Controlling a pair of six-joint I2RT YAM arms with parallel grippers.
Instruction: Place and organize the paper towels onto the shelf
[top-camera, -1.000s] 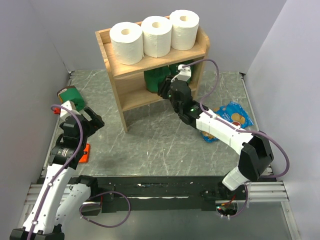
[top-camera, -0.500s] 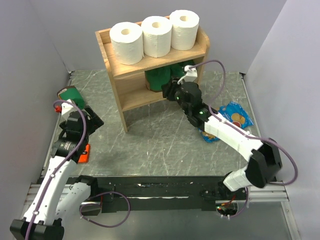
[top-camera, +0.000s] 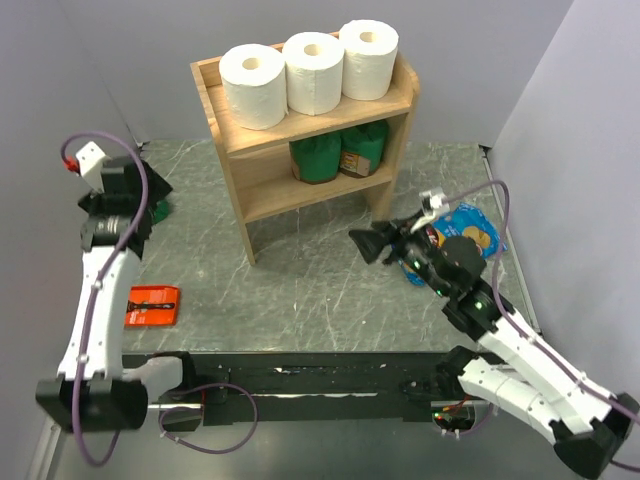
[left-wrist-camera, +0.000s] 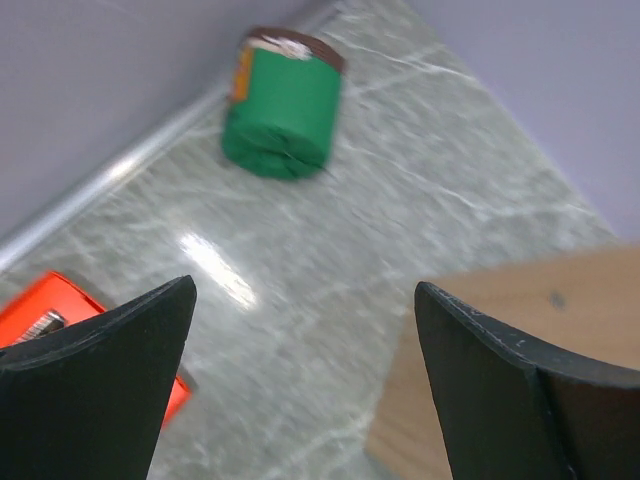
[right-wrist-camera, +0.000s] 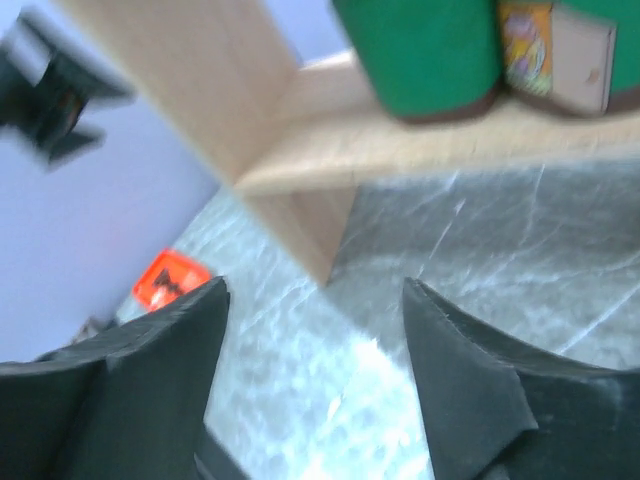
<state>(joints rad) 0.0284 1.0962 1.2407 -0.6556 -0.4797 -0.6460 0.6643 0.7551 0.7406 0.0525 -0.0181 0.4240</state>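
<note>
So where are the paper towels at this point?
Top view: all three paper towels stand in a row on the top tier of the shelf, directly above two green packages on the lower tier.

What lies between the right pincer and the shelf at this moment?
Nothing: the top external view shows only bare grey table between the right pincer and the shelf; the right wrist view agrees.
</note>
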